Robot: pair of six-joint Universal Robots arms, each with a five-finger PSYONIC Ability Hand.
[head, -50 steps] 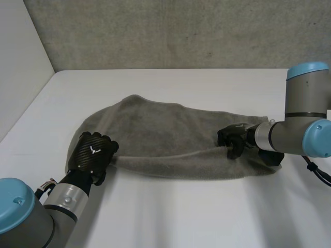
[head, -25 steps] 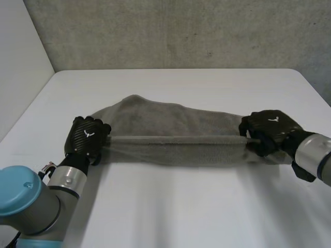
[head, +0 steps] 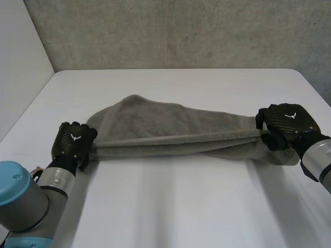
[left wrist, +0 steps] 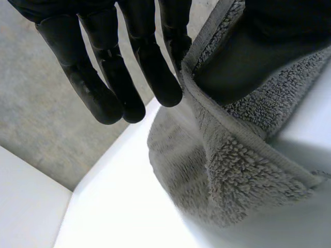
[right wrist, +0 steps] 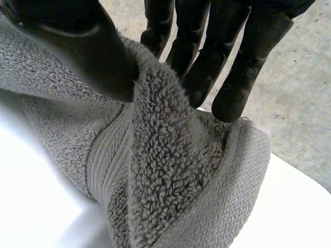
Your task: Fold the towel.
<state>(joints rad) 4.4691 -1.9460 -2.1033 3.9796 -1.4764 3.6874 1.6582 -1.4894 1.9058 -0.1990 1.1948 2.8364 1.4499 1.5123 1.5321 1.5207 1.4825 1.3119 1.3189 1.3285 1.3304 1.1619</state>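
White worktop (head: pixel 170 206). Grey terry towel (head: pixel 170 126) lies mid-worktop, its near edge pulled into a straight band running 9 to 3 o'clock and the rest bunched toward 12. Left hand (head: pixel 72 142) is at the towel's 9 o'clock end, with straight fingers (left wrist: pixel 150 67) pinching the hem against the thumb. Right hand (head: pixel 287 121) is at the 3 o'clock end, with fingers (right wrist: pixel 227 57) and thumb clamping a fold of towel.

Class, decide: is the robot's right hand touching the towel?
Touching. The right wrist view shows the right hand pinching the towel between its thumb and fingers.
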